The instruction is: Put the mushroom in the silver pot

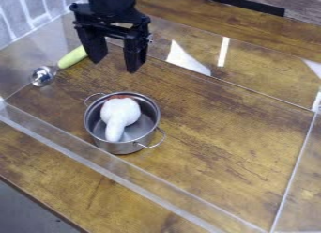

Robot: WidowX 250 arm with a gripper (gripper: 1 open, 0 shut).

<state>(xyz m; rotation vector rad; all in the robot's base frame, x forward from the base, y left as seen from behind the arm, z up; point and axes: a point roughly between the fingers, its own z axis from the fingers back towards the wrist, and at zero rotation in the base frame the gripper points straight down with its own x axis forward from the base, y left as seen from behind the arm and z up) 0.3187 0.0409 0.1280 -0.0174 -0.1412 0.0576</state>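
The mushroom [118,116] lies inside the silver pot [145,135], white stem toward the front, reddish-brown cap toward the back rim. The pot stands on the wooden table at the lower left of centre. My gripper [113,56] hangs well above and behind the pot, toward the back left. Its black fingers [94,51] are spread apart, open, with nothing between them.
The yellow-green handle of a metal scoop lies at the back left, just left of the gripper. The scoop's small round metal head sits in front of it. Clear acrylic walls [150,194] ring the wooden tabletop.
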